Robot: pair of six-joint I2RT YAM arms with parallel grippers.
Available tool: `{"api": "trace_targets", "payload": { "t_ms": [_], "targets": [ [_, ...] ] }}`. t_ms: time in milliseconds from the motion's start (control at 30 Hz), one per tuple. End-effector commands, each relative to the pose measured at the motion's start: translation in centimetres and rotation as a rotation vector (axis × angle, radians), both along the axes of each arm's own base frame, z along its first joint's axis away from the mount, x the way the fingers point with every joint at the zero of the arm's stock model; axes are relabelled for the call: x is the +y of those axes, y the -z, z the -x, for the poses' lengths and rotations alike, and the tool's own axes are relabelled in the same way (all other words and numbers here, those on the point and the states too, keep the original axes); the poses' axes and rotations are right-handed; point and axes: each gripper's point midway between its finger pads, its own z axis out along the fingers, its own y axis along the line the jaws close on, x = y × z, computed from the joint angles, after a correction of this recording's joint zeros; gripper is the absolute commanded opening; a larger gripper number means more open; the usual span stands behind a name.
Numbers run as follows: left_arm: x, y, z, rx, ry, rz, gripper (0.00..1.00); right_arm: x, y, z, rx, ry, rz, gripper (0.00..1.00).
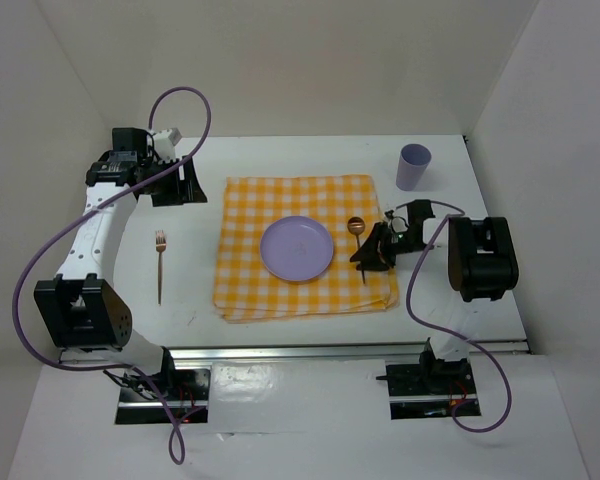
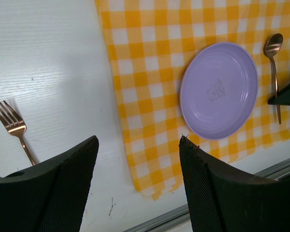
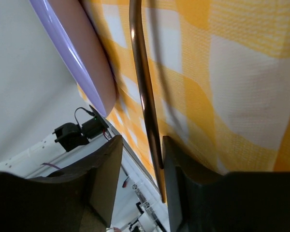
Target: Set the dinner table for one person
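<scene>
The white dinner table [image 1: 300, 160] holds a yellow-and-white checked cloth [image 1: 305, 195] with a lilac plate [image 1: 296, 248] at its middle. A copper spoon [image 1: 357, 232] lies on the cloth right of the plate. My right gripper [image 1: 376, 256] is low over the spoon's handle [image 3: 145, 96], open, its jaws either side of the handle, which lies close to the right finger [image 3: 183, 164]. A copper fork [image 1: 160, 262] lies on the bare table left of the cloth. My left gripper [image 1: 170, 183] is open and empty, raised at the back left.
A lilac cup [image 1: 413, 166] stands upright at the back right, off the cloth. A metal rail [image 1: 350, 350] runs along the table's near edge. White walls close in the left, back and right sides. Purple cables hang from both arms.
</scene>
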Motion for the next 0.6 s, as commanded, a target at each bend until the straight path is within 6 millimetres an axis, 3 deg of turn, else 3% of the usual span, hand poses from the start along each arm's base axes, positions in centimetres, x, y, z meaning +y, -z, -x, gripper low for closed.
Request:
{"api": "trace_targets", "payload": {
  "t_ms": [0,200,300,567],
  "targets": [
    [0.2,-1.2,0.2,-0.055,0.013,-0.015,0.75,-0.7,-1.5,-1.2,-0.037,0.002,0.046,0.47],
    [0.2,-1.6,0.1,-0.065,0.013,-0.016,0.75,-1.4,-2.7,-1.8,-0.038,0.024,0.114,0.58],
    [0.2,-1.3,0.0,-0.056,0.013,-0.015,0.75,-1.0,-3.0,-1.5,-0.028,0.012,0.105,0.58],
    [0.3,-1.6,-0.2,-0.065,0.013,-0.016,0.75,-0.2,-1.6,-0.5,0.035,-0.019,0.117,0.58]
  ]
}}
